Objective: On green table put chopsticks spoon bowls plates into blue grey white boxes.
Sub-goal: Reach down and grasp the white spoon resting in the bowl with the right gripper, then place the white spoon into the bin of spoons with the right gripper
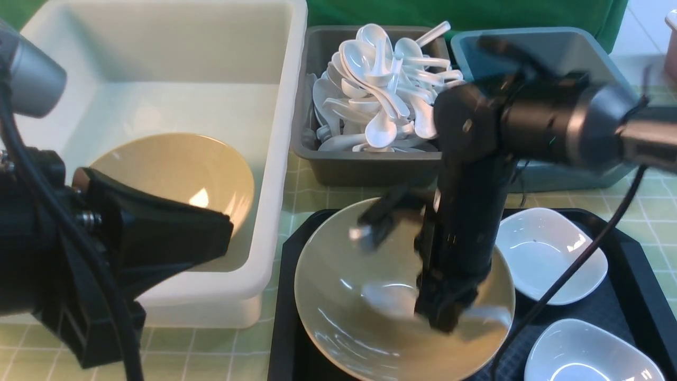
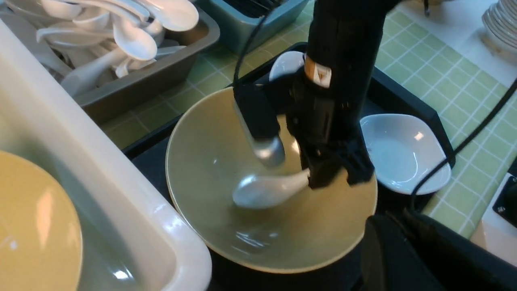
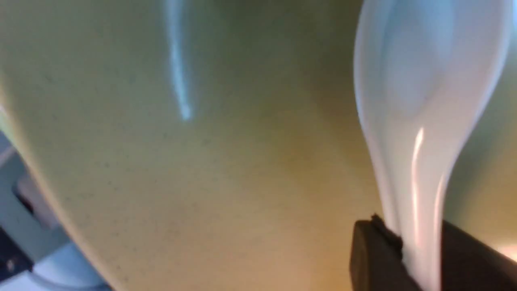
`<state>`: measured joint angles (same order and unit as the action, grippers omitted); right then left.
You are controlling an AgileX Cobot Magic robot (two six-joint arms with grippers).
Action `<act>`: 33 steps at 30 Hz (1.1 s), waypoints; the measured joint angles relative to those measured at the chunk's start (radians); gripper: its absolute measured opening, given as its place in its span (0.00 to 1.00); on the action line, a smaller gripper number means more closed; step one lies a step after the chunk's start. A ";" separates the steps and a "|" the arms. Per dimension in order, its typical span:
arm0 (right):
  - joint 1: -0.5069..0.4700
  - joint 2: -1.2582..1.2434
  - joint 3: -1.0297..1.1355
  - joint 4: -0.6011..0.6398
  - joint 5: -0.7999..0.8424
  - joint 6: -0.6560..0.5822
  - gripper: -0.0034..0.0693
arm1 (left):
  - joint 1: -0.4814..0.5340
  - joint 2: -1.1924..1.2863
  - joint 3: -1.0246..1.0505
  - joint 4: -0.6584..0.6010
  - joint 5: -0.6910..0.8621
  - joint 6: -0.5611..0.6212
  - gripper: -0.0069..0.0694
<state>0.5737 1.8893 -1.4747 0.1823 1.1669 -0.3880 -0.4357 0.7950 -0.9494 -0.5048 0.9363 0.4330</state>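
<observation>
My right gripper (image 1: 444,313) reaches down into the tan bowl (image 1: 338,296) on the black tray and is shut on the handle of the white spoon (image 2: 266,190). The spoon's scoop (image 3: 424,101) lies low inside that bowl (image 2: 210,161), with the handle between my right gripper (image 3: 420,262) fingers. My left gripper (image 1: 225,230) hangs shut and empty over the front of the white box (image 1: 275,159), which holds another tan bowl (image 1: 180,164). Two white plates (image 1: 545,254) (image 1: 587,354) sit on the tray. Dark thin chopsticks (image 2: 252,4) show in the blue box (image 2: 242,28).
The grey box (image 1: 359,166) is piled with several white spoons. The blue box (image 1: 576,47) stands behind the right arm. The black tray (image 1: 280,296) lies on the green table (image 1: 656,211). A cable (image 1: 582,259) drapes across the near plate. Stacked dishes (image 2: 501,24) stand off the table.
</observation>
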 joint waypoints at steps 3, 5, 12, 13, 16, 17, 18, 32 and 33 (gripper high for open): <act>-0.044 -0.034 -0.096 0.009 -0.001 0.001 0.25 | 0.000 0.000 0.000 -0.004 0.035 0.000 0.09; -0.068 -0.043 -0.159 0.017 -0.008 0.004 0.25 | 0.000 0.000 0.000 -0.004 0.054 0.000 0.09; -0.214 0.067 -0.493 0.140 -0.221 0.014 0.25 | 0.000 0.000 0.000 -0.007 0.074 0.000 0.09; -0.219 0.091 -0.516 0.147 -0.264 0.015 0.25 | 0.000 0.000 0.000 -0.010 0.074 0.000 0.09; -0.222 0.155 -0.560 0.156 -0.378 0.017 0.25 | 0.000 0.000 0.000 -0.015 0.074 0.000 0.09; -0.222 0.190 -0.576 0.160 -0.435 0.017 0.25 | 0.000 0.000 0.000 -0.019 0.074 0.000 0.09; -0.222 0.212 -0.582 0.163 -0.470 0.017 0.25 | 0.000 0.000 0.000 -0.020 0.074 0.000 0.09; -0.222 0.211 -0.590 0.130 -0.477 -0.006 0.69 | 0.000 0.000 0.000 -0.017 0.076 0.000 0.09; -0.222 0.211 -0.590 0.130 -0.468 -0.008 0.69 | 0.000 0.000 0.000 -0.016 0.075 0.000 0.09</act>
<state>0.3516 2.1002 -2.0649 0.3119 0.6987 -0.3963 -0.4357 0.7950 -0.9494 -0.5207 1.0108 0.4330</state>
